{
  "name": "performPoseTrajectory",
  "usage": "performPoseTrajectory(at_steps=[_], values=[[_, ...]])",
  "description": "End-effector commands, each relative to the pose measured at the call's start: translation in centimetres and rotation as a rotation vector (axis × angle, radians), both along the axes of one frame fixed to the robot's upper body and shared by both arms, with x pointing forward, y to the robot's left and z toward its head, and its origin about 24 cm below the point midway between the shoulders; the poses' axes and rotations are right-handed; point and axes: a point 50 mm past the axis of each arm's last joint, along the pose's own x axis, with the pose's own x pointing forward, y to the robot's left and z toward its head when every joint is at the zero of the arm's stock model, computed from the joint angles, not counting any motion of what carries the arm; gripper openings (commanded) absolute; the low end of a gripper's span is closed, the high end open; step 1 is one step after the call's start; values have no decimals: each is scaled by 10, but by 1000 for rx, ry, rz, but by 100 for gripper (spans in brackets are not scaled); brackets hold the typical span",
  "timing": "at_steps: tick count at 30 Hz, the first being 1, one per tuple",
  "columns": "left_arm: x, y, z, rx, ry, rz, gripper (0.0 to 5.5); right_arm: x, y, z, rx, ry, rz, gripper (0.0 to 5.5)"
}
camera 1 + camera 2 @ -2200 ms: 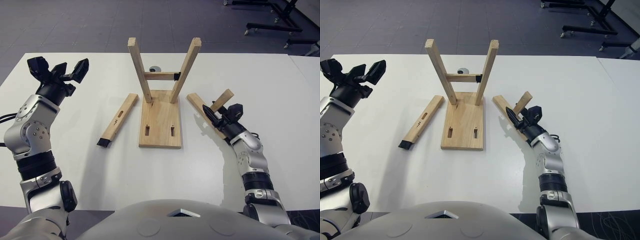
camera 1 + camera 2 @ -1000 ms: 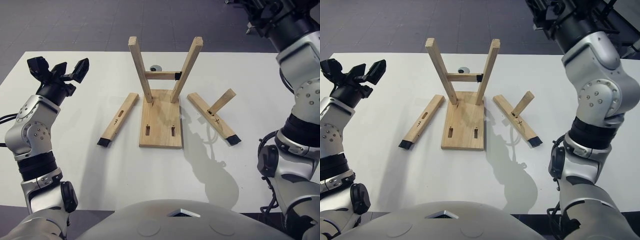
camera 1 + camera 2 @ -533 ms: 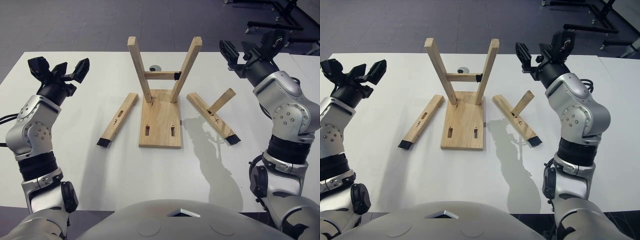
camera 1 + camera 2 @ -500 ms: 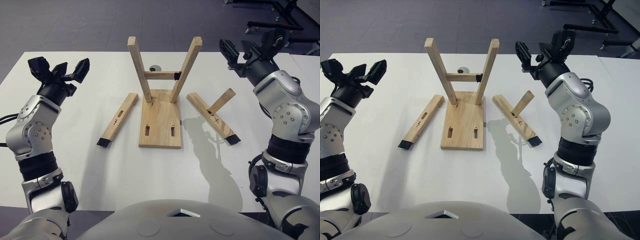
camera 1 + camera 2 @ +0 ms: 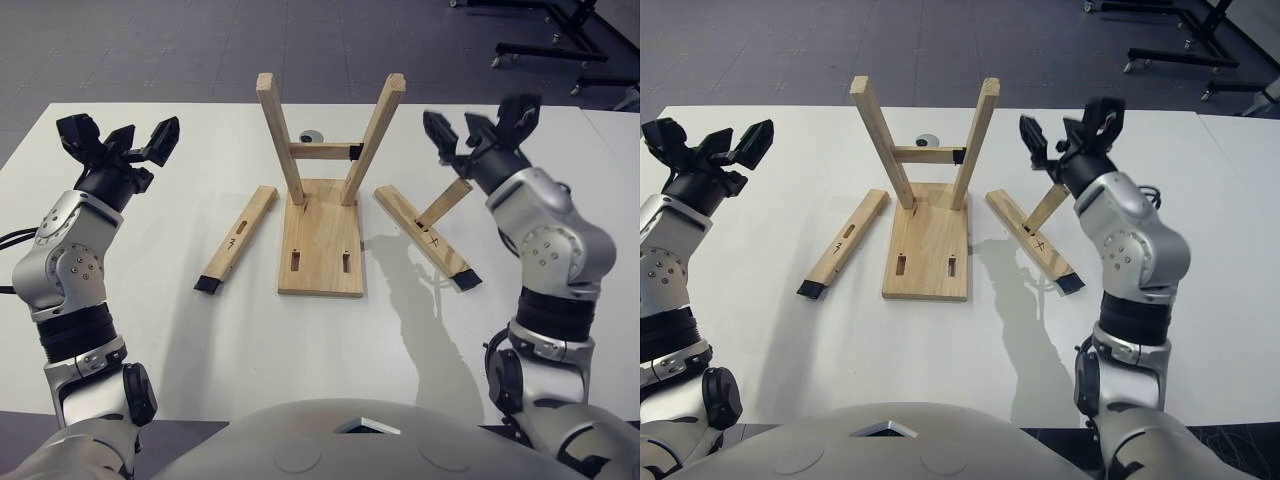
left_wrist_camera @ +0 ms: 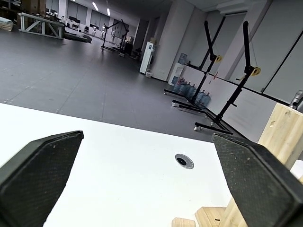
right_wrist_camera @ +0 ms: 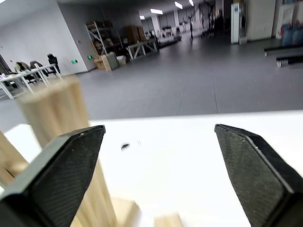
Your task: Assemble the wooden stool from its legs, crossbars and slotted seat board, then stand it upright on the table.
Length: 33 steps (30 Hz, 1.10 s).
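Left eye view: loose leg (image 5: 236, 240).

Both grippers raised and open.
The left gripper (image 5: 118, 138) and right gripper (image 5: 480, 125) are held up at either side, fingers spread wide, pointing forward.

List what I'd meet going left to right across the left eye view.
Left gripper, jaws open → loose leg lying flat → seat board carrying the upright leg frame → flat leg with a crossbar plugged into it.
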Motion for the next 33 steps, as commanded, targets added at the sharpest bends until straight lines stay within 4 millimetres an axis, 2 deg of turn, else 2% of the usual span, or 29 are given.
performPoseTrajectory(at_steps=[1,3,6,8,11,13,16,18,20,22,24,27,29,31,33], values=[[0,-3,-2,5,11,-10,499,-6,-3,-44,9,135,-3,426],[1,-5,-1,6,8,-15,499,0,1,-26,42,70,11,426],[2,-5,0,8,6,-18,499,11,8,30,96,-91,52,426],[0,-5,-1,7,6,-15,499,13,12,57,113,-156,75,426],[0,-6,-2,1,5,-16,499,13,11,85,119,-220,85,426],[0,-6,-2,-1,5,-16,499,11,2,102,82,-264,73,426],[-2,-4,0,-12,-6,-11,499,3,-33,128,-39,-298,42,426],[-8,-1,5,-40,-27,-9,499,-11,-61,135,-154,-275,53,426],[-21,11,7,-87,-40,24,499,-33,-85,127,-246,-191,143,426],[-38,25,1,-106,-15,61,499,-54,-105,104,-263,-61,251,426],[-52,37,-7,-114,23,99,499,-78,-115,68,-292,84,388,426],[-62,48,-15,-111,59,136,499,-105,-122,18,-276,277,479,426],[-64,49,-17,-98,74,139,499,-116,-121,-11,-254,348,481,452],[-63,47,-18,-88,80,133,499,-119,-116,-34,-239,384,448,481],[-61,46,-17,-79,82,123,499,-115,-104,-48,-221,379,418,518]])
